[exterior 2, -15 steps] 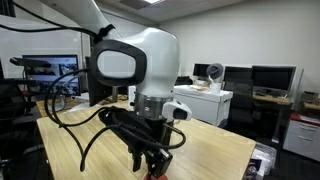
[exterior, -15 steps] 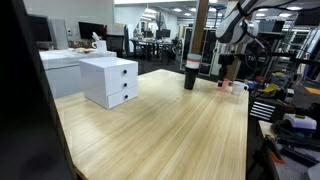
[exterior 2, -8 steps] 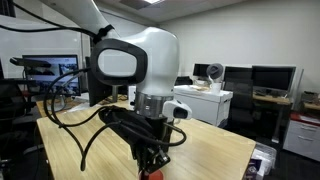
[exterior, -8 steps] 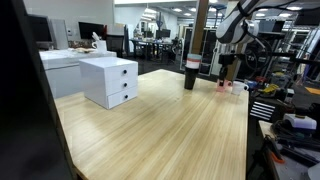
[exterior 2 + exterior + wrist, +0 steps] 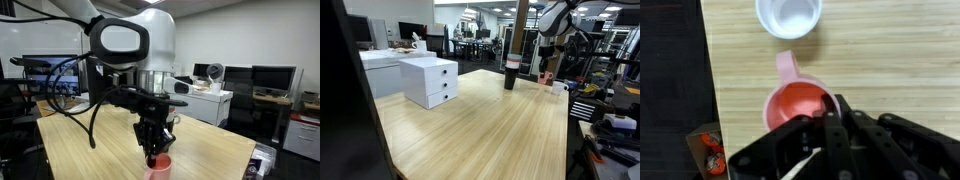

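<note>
My gripper [image 5: 836,104] is shut on the right rim of a pink mug [image 5: 795,106], one finger inside it and one outside. The mug's handle points toward a white cup [image 5: 790,15] that stands on the wooden table just beyond it. In both exterior views the pink mug [image 5: 158,163] [image 5: 546,77] hangs from the gripper [image 5: 153,150] [image 5: 546,70], a little above the table near its far corner. The white cup [image 5: 558,87] stays on the table beside it.
A white three-drawer unit [image 5: 430,80] stands on the wooden table [image 5: 480,125]. A dark cylinder [image 5: 510,79] stands near a brown post at the back. The table edge and dark floor [image 5: 670,90] lie close to the mug. Desks and monitors surround the table.
The gripper closed on the pink mug's rim and rose, lifting the mug off the table. The white cup stayed put.
</note>
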You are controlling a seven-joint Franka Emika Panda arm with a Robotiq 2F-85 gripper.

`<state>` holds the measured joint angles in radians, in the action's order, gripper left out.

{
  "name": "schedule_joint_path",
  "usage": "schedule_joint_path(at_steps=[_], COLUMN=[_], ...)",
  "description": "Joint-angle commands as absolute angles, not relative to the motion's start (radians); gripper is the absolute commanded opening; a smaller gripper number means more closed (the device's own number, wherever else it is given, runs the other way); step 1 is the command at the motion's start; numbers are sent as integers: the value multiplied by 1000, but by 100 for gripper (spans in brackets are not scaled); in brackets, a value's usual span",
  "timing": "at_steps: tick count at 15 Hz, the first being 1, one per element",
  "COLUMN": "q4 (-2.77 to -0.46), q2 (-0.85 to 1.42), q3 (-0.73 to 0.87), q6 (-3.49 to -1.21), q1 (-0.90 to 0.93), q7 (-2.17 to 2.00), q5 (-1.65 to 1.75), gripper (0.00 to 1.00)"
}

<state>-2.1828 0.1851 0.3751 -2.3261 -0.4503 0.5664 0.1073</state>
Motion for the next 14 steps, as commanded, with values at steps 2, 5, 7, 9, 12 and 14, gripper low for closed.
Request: schedule_joint_path(at_steps=[2, 5, 7, 9, 12, 14], q4=[-2172, -2126, -2092, -2061, -2018, -2000], q2=[70, 29, 9, -7, -7, 0], q3=[369, 358, 349, 340, 327, 318], q6=[-2227, -2142, -2103, -2083, -2077, -2083], q1=[-412, -388, -373, -357, -333, -324], q7=[486, 481, 479, 475, 495, 497], q5=[188, 180, 172, 168, 141, 140], gripper=[5, 5, 5, 5, 5, 5])
